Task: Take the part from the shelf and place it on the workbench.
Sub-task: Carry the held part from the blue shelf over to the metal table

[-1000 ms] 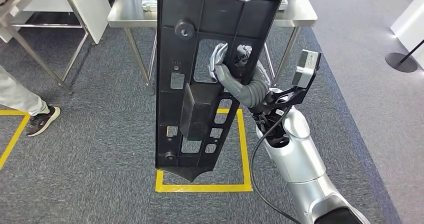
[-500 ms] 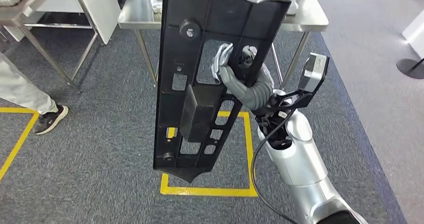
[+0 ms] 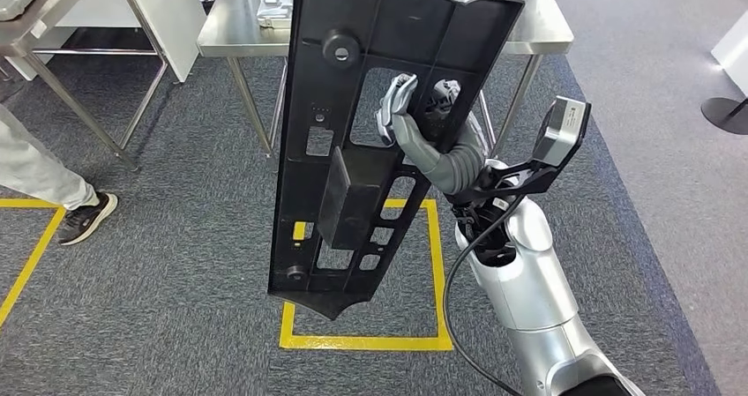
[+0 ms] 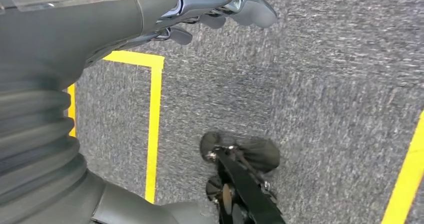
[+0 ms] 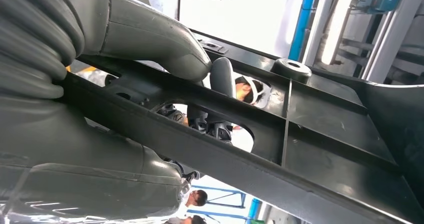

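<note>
Head view: my right hand (image 3: pixel 413 118) grips the black part (image 3: pixel 353 193) through a cutout, long axis hanging upright. Workbench (image 3: pixel 234 26) lies just beyond its top end. My left hand (image 4: pixel 220 4), empty, hangs low.

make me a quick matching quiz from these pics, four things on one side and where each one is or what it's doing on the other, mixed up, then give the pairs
Things
1. black plastic part
2. right robot hand
3. steel table
4. person's shoe

Places or states
A. on the grey carpet at the left, beside a yellow floor line
B. standing ahead, behind the top of the part
C. held upright in the air over the yellow floor square
D. fingers hooked through an opening in the part

Pairs: 1-C, 2-D, 3-B, 4-A
</note>
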